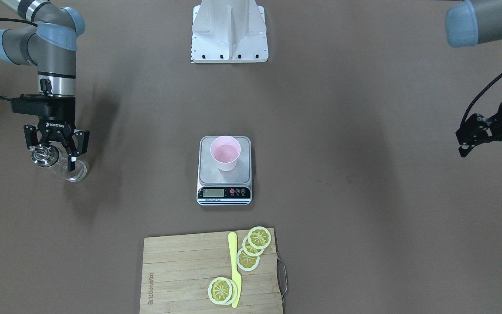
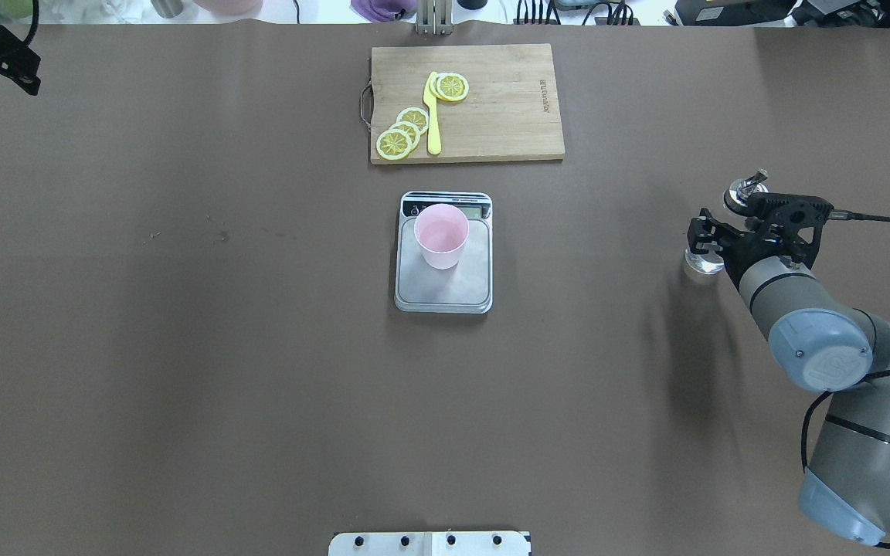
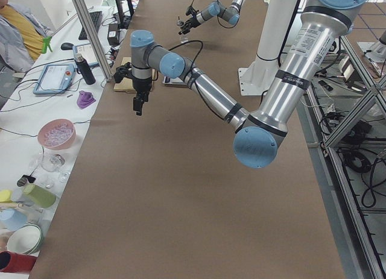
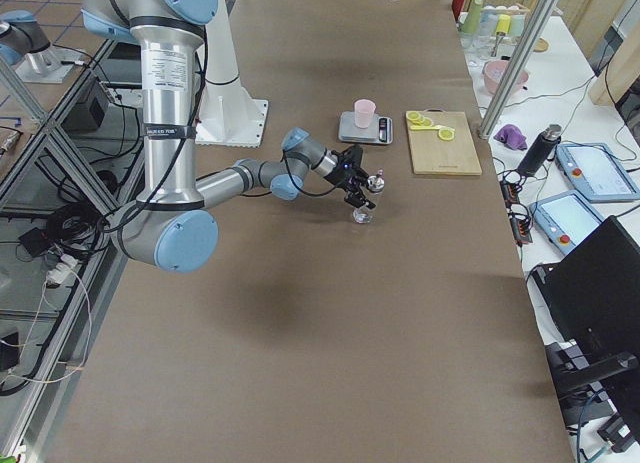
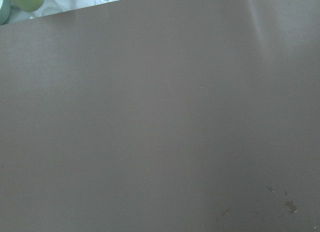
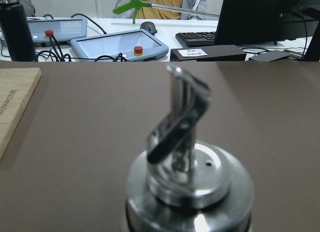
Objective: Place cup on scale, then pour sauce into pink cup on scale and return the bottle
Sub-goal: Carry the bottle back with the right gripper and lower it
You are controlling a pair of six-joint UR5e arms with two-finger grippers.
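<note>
Bottle (image 1: 45, 156) inside right hand (image 1: 55, 152)

The bottle (image 2: 704, 262) sits mostly hidden under the right gripper (image 2: 711, 238) in the overhead view (only its spout tip and glass base peek out). The right wrist view cuts off everything below its blurred cap. Whether the fingers press the glass cannot be told. The left gripper (image 1: 488, 147) runs off the front view's edge. The digits on the scale (image 1: 216, 174) are too small to read.
</note>
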